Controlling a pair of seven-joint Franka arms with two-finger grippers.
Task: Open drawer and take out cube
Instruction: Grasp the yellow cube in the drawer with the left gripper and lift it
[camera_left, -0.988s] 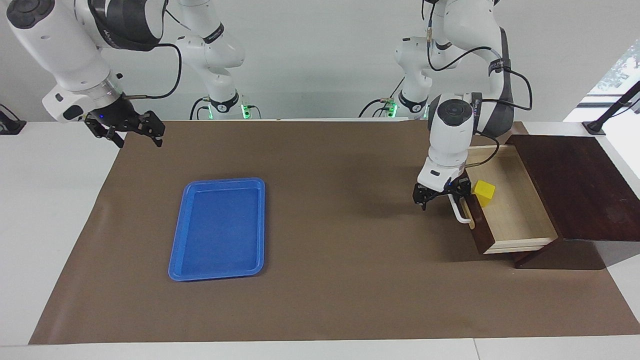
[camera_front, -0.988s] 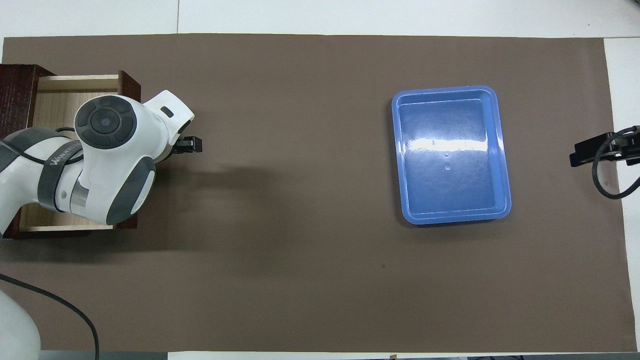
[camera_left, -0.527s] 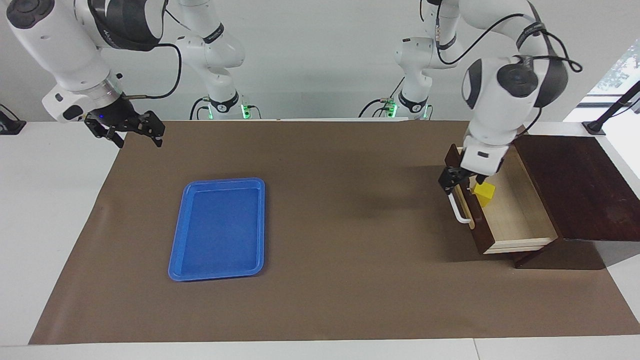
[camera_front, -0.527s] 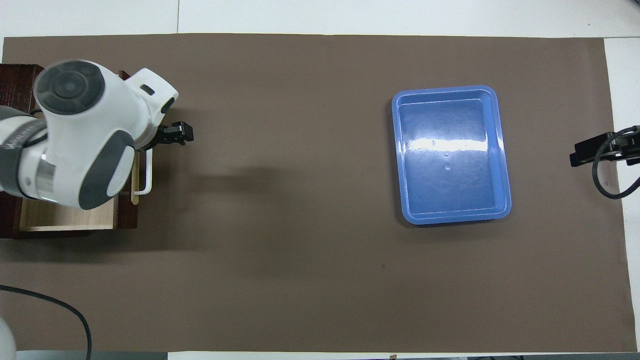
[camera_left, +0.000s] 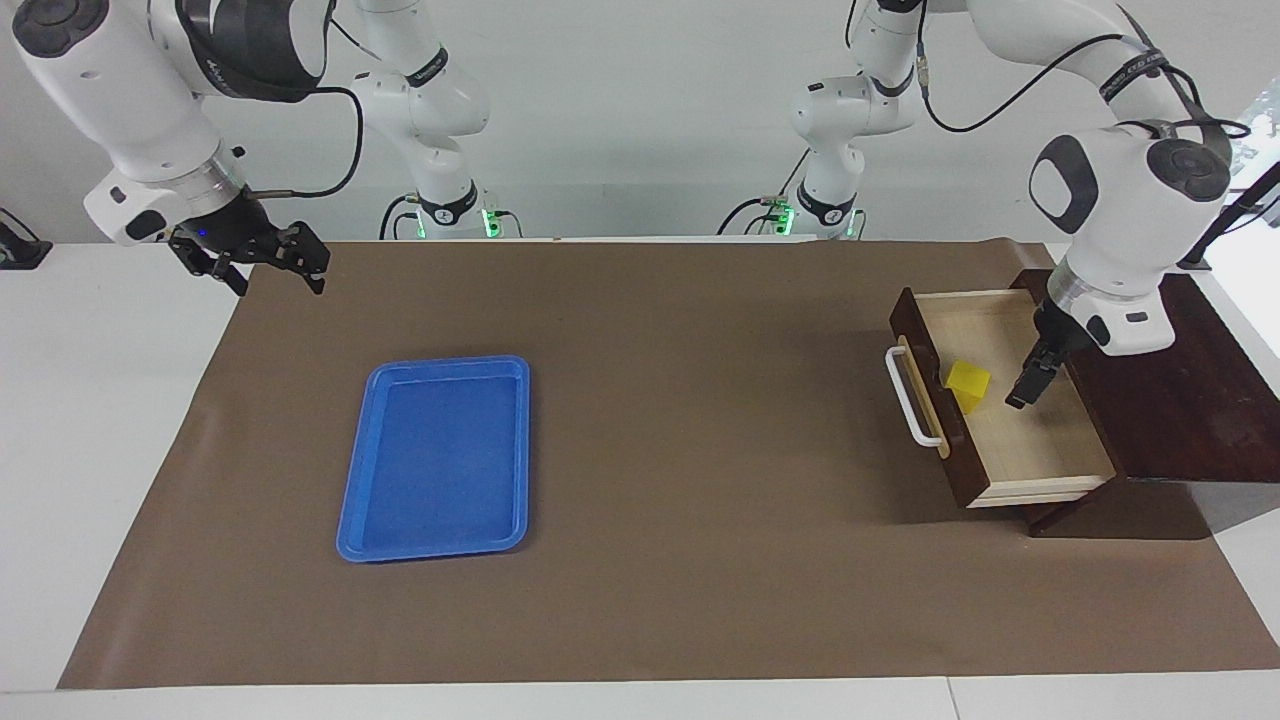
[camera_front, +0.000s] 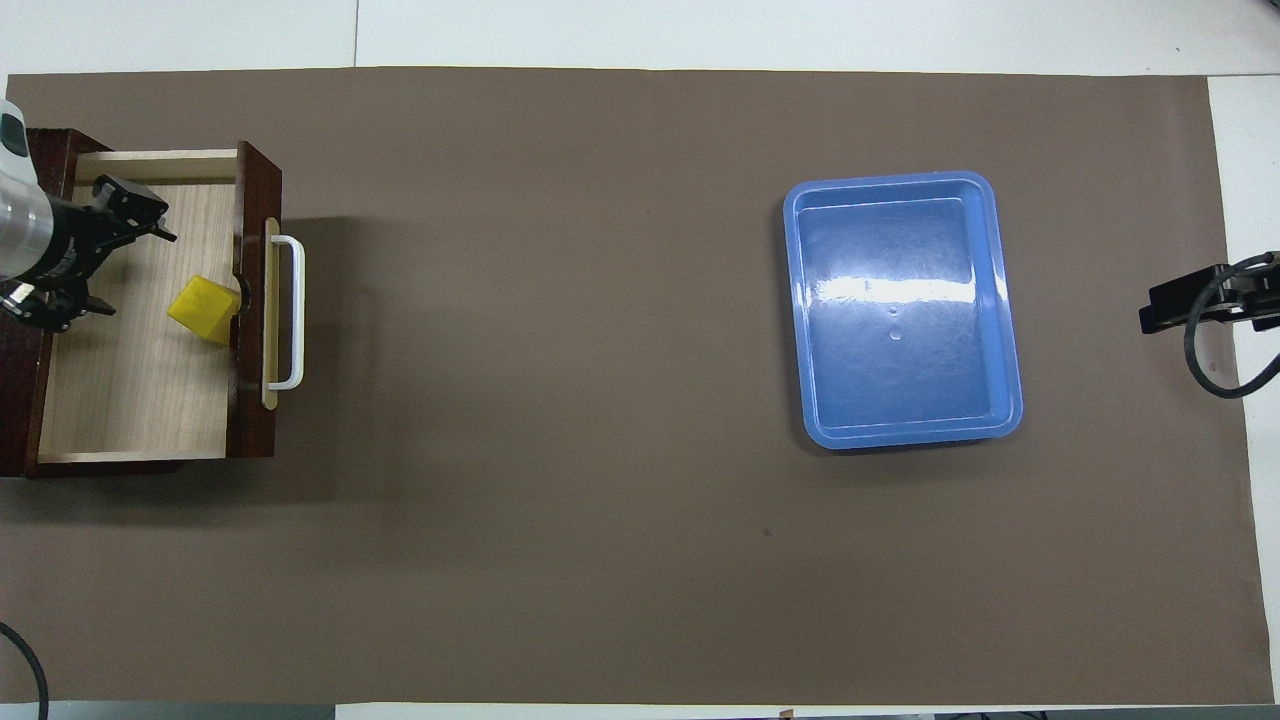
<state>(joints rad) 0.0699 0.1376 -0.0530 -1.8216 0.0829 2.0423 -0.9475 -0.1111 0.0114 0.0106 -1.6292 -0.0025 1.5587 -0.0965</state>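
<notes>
Even, bright, diffuse light fills both views, with no deep darkness anywhere. The tray (camera_front: 900, 310) carries a white glare band across its floor in the overhead view; in the facing view it shows none. Soft shadows lie on the mat (camera_left: 650, 450) beside the drawer (camera_left: 1000, 420) and along the tray's edges. A window at the facing view's upper corner, at the left arm's end, is blown out white. Both views are sharp, edges straight, no motion blur.

We see a dark brown drawer (camera_left: 964, 470) with a white handle (camera_left: 911, 400) on a tan strip and pale wood-grain lining, a bright yellow cube (camera_left: 967, 385) beside the black left gripper (camera_left: 1030, 385), a glossy blue tray (camera_left: 437, 457), and a plain brown mat (camera_left: 680, 450).
</notes>
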